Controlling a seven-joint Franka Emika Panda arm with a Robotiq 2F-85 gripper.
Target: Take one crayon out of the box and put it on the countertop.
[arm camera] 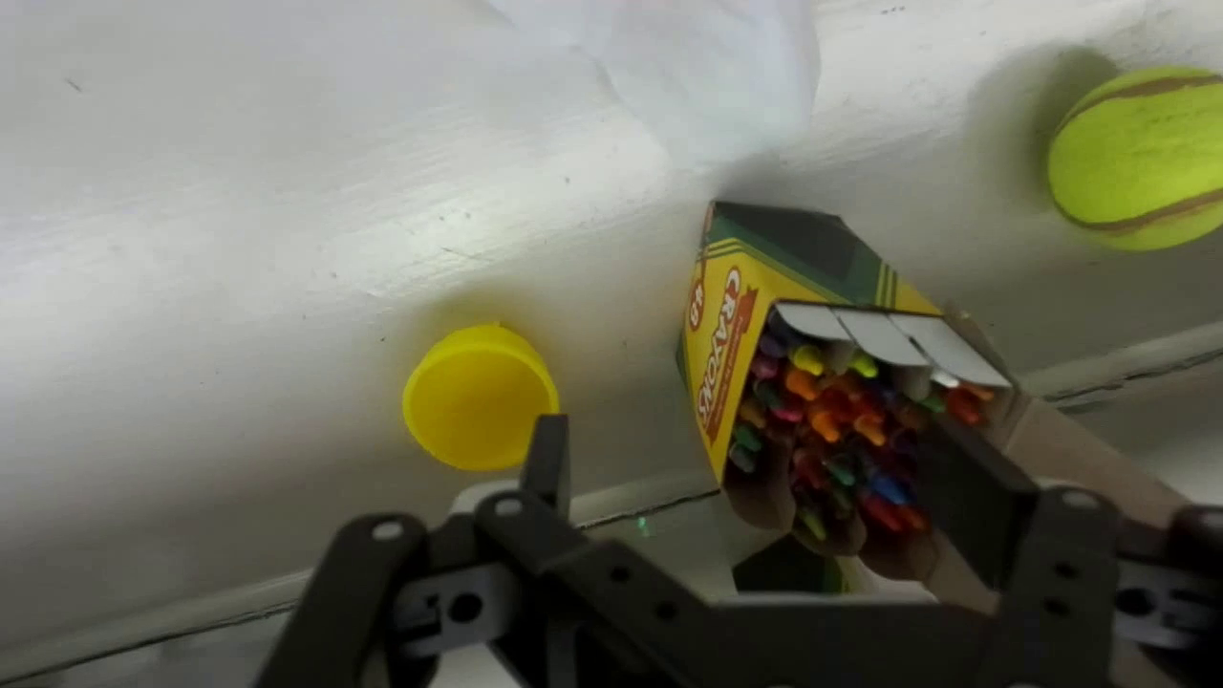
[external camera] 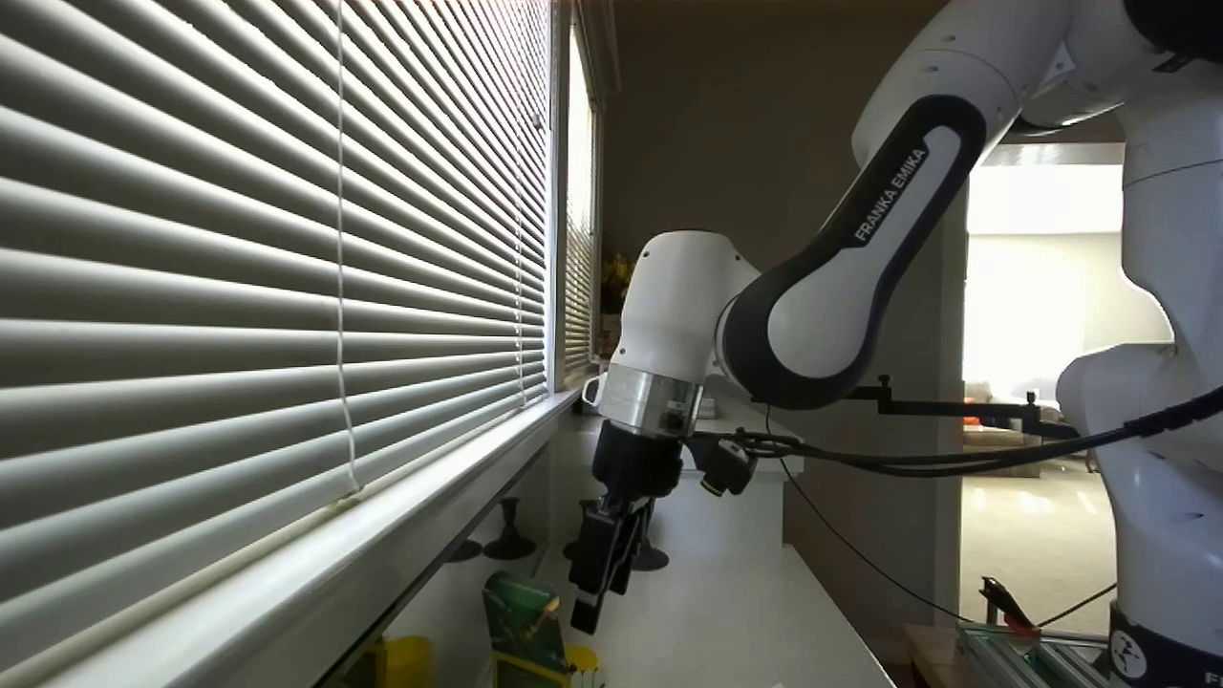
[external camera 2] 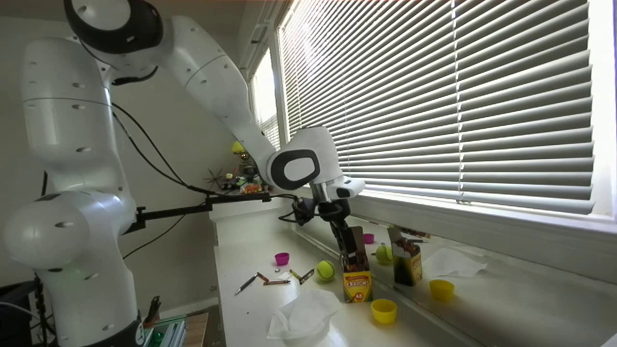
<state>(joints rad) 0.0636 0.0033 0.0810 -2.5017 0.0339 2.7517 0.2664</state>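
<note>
Reaching over the countertop (external camera: 726,621), the arm (external camera: 841,306) is bent, its gripper (arm camera: 760,481) angled downward; the fingers (arm camera: 975,506) are spread apart; crayons (arm camera: 831,411) are packed upright in the open crayon box (arm camera: 731,344), near which a yellow cup (arm camera: 481,334) is seen; the crayon box is partly covered by one finger in the wrist view, where a tennis ball (arm camera: 1137,158) is cut off; whether the crayons are touched cannot be told.
</note>
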